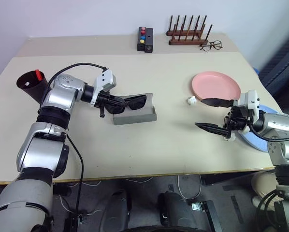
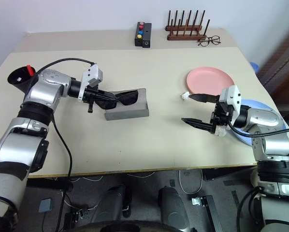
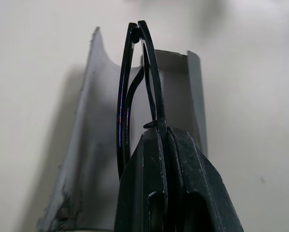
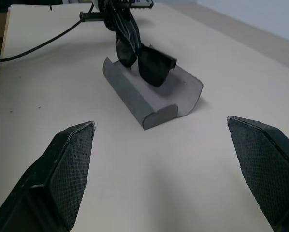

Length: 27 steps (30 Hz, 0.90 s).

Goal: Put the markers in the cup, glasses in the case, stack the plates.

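Observation:
My left gripper (image 1: 107,102) is shut on one end of the black glasses (image 1: 135,102). It holds them level over the open grey case (image 1: 135,116), their lower edge inside its trough. In the left wrist view the glasses (image 3: 137,87) stand edge-on above the case (image 3: 86,159). The dark cup (image 1: 31,84) leans at the far left, with a marker's red cap (image 1: 38,75) at its rim. The pink plate (image 1: 216,86) lies at the right. The light blue plate (image 1: 260,139) lies nearer, partly under my right arm. My right gripper (image 1: 206,114) hangs open and empty, facing the case (image 4: 154,101).
A small white scrap (image 1: 192,100) lies beside the pink plate. At the table's back stand a black box with coloured buttons (image 1: 145,39) and a wooden rack (image 1: 187,34), with wire-framed spectacles (image 1: 210,46) beside it. Bare tabletop lies between the case and my right gripper.

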Available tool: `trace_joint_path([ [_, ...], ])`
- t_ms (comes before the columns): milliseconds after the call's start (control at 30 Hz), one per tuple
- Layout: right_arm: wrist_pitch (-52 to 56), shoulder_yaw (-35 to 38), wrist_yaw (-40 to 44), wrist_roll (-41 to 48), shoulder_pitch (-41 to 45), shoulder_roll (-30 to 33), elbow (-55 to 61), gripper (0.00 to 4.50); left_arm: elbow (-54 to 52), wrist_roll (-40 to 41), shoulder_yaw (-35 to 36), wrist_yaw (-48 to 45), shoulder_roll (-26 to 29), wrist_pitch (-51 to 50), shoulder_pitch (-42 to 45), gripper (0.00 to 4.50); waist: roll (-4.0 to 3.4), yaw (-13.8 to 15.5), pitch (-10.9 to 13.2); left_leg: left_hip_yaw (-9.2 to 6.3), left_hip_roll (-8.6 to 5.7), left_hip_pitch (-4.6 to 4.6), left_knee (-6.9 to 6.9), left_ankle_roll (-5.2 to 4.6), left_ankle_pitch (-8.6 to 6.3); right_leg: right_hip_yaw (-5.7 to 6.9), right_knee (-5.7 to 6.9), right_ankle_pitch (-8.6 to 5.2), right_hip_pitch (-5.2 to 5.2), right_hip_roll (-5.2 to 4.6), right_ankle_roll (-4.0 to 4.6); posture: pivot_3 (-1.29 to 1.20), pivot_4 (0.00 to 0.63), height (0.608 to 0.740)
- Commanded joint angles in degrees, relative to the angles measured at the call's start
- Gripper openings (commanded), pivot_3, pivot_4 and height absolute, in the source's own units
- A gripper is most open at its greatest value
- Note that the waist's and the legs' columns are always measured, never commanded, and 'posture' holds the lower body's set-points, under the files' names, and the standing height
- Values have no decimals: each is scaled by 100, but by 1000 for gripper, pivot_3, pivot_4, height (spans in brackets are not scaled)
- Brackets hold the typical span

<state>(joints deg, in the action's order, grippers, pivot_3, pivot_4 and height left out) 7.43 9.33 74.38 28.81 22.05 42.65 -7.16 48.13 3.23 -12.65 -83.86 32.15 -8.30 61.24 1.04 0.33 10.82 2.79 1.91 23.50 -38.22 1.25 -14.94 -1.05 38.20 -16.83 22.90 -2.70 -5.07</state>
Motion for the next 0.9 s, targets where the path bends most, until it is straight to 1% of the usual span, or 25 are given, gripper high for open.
trace_joint_path([
  [33, -76, 67, -17, 47, 122, -18, 51, 4500, -106, -22, 12, -142, -10, 29, 45, 26, 0, -2, 0, 0, 0, 0, 0, 0, 0, 0, 0, 0, 0, 0, 0, 0, 150, 740],
  [600, -67, 114, -120, 68, -18, -36, 199, 4500, 28, -265, -193, -680, -177, -28, 187, 26, 0, -9, 0, 0, 0, 0, 0, 0, 0, 0, 0, 0, 0, 0, 0, 0, 150, 740],
  [700, -68, 129, -136, 72, -47, -23, 221, 4500, 29, -304, -223, -753, -196, -28, 185, 1029, 0, -9, 0, 0, 0, 0, 0, 0, 0, 0, 0, 0, 0, 0, 0, 0, 150, 740],
  [800, -76, 138, -141, 70, -68, -10, 218, 4500, 17, -333, -231, -735, -205, 28, 173, 2522, 0, -9, 0, 0, 0, 0, 0, -1, 0, -1, 0, 0, 1, 0, 0, 0, 150, 740],
  [833, -80, 139, -141, 67, -70, -7, 211, 4500, 19, -336, -223, -715, -210, 36, 172, 2954, 0, -9, 0, -1, 0, 0, 0, -1, 0, -1, 0, 0, 1, 0, 0, 0, 150, 740],
  [867, -82, 142, -141, 68, -83, -3, 218, 4500, 3, -332, -211, -707, -214, 32, 162, 3565, 0, -9, 0, -1, 0, 0, 0, -1, 0, 0, 0, 0, 1, 0, 0, 0, 150, 740],
  [900, -85, 142, -142, 65, -85, -2, 217, 4500, -10, -323, -190, -687, -219, 35, 156, 4020, 0, -8, 0, -1, 0, 0, 0, -1, 0, -1, 0, 0, 1, 0, 0, 0, 150, 740],
])
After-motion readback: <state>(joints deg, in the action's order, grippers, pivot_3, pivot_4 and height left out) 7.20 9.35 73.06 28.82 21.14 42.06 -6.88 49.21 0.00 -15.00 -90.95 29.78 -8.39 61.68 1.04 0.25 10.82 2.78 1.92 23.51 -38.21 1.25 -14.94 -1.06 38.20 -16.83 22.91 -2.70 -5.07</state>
